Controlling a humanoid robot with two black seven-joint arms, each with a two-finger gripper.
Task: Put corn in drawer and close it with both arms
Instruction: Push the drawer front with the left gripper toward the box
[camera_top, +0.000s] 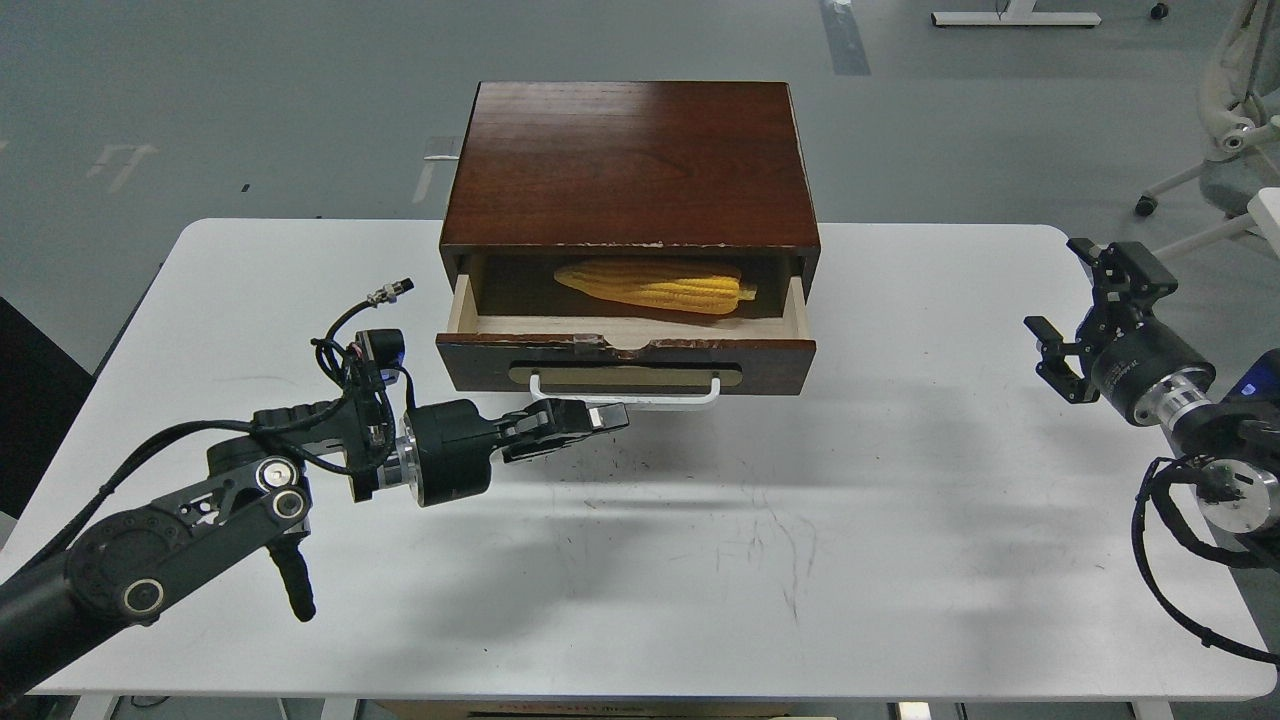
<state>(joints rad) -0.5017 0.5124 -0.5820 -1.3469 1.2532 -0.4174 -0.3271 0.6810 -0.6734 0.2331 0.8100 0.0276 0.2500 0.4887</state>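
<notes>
The yellow corn lies across the back of the open drawer, on its pale wood floor, tip pointing left. The drawer sticks partly out of the dark brown cabinet. Its white bar handle faces me. My left gripper is shut and empty, its tip right at the left part of the handle, low against the drawer front. My right gripper is open and empty, far to the right of the drawer, above the table's right edge.
The cabinet stands at the back middle of the white table. Office chair legs stand on the grey floor beyond the table's right corner. Cables hang from my right arm.
</notes>
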